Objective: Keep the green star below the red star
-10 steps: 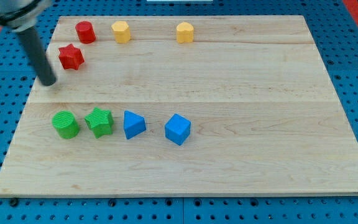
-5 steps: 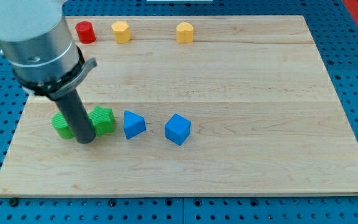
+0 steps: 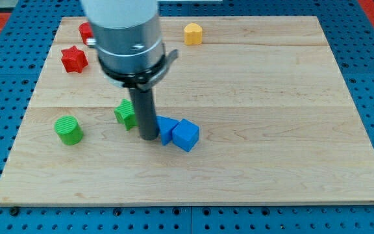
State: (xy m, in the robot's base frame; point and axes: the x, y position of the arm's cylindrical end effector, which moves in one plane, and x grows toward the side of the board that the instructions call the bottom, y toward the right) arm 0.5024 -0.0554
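Note:
The red star (image 3: 74,59) lies near the board's upper left. The green star (image 3: 125,113) sits lower and to the right of it, partly hidden behind my rod. My tip (image 3: 149,137) rests on the board just right of and below the green star, touching the left side of a blue block (image 3: 167,128). That blue block is pressed against a blue cube (image 3: 186,135).
A green cylinder (image 3: 68,130) stands at the left. A red cylinder (image 3: 84,31) and a yellow block (image 3: 193,33) sit along the top edge; the arm's body hides the area between them. The wooden board (image 3: 271,130) lies on a blue pegboard.
My tip swept from the left edge down between the green blocks and on to the right. The green star shifted right and up. The left blue block slid against the blue cube.

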